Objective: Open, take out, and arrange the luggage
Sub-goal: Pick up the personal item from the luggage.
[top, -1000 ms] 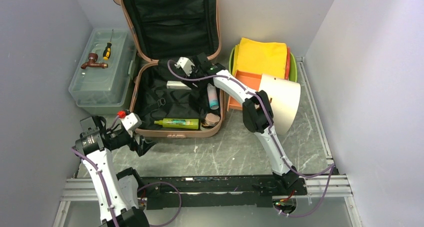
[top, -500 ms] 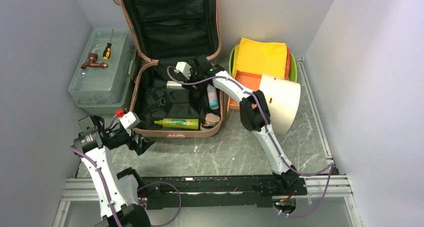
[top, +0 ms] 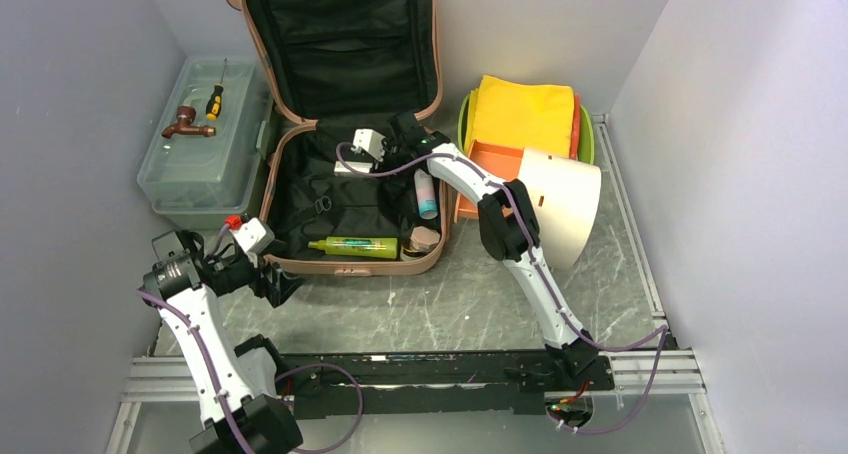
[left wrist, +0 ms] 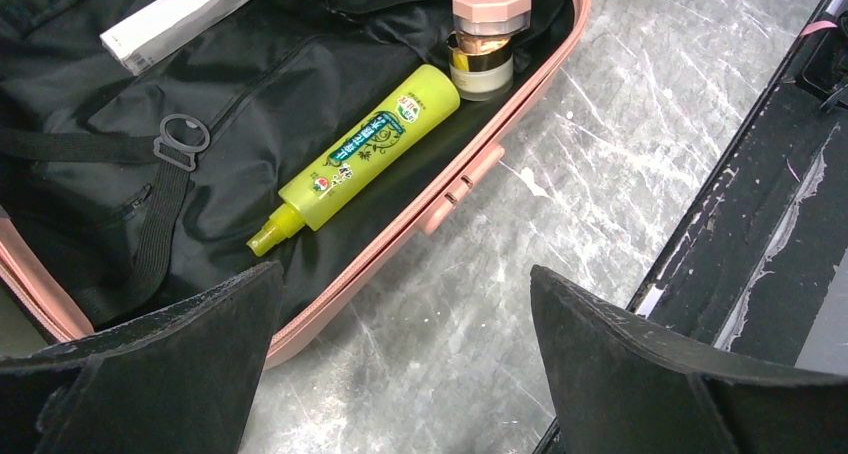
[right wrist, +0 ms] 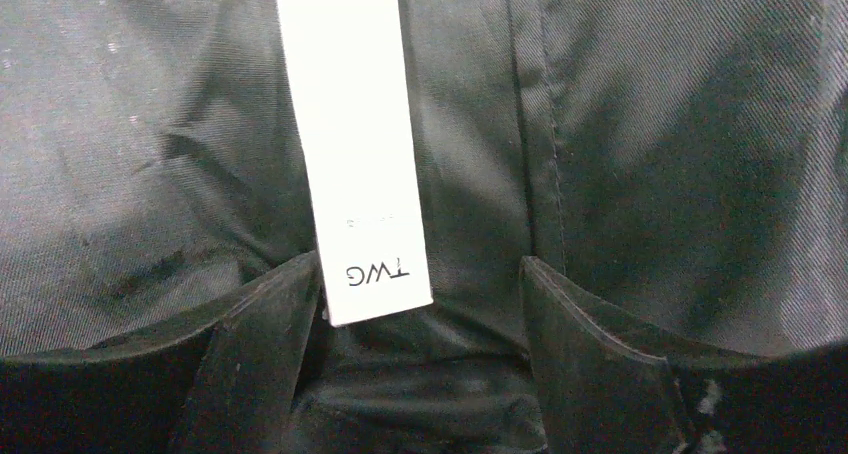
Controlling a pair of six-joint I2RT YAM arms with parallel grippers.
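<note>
Salmon-pink luggage [top: 340, 44] open; right hand [right wrist: 415, 286] has lowered over white box [right wrist: 350, 124].

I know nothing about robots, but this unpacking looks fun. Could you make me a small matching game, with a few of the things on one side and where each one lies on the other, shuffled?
Things:
1. yellow-green spray bottle
2. white box
3. screwdriver
4. yellow cloth

Places:
A. on the lid of the grey-green toolbox
B. on the green tray, right of the luggage
C. on the black lining, between the open fingers of the right gripper
D. along the luggage's near wall, beside a pink-capped jar

Pairs: 1-D; 2-C; 3-A; 4-B
</note>
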